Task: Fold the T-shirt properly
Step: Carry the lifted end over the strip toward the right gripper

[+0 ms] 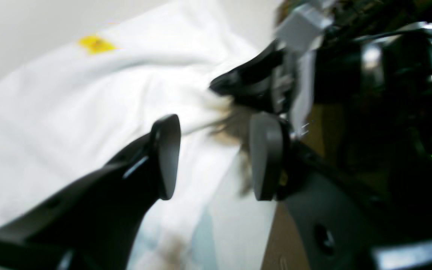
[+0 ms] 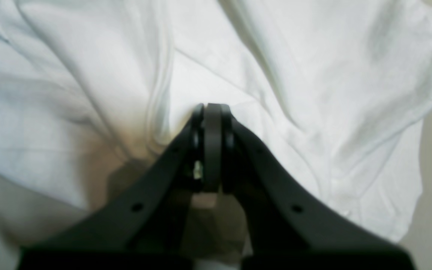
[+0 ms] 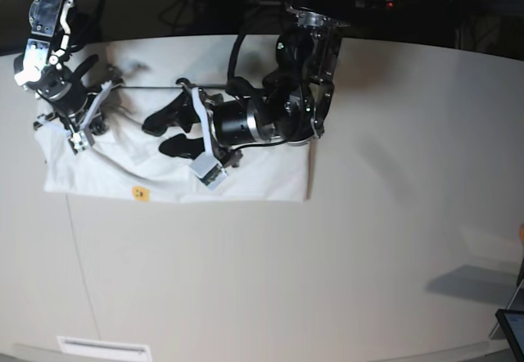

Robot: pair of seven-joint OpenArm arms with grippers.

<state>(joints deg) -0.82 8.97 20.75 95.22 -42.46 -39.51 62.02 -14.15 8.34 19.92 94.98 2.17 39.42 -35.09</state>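
You have one large white cotton T-shirt, lying rumpled on the pale table. Two black grippers: your left gripper is spread, gripping nothing; your right gripper is clenched on the cloth.

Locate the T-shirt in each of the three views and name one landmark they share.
Left wrist: the T-shirt fills the left, behind the open left gripper.
Right wrist: fills the frame, pinched by the right gripper.
Base: upper left, on the table.
Landmark: its white wrinkled cloth.

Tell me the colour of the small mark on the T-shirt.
Yellow mark on the white T-shirt; clearest in the left wrist view.
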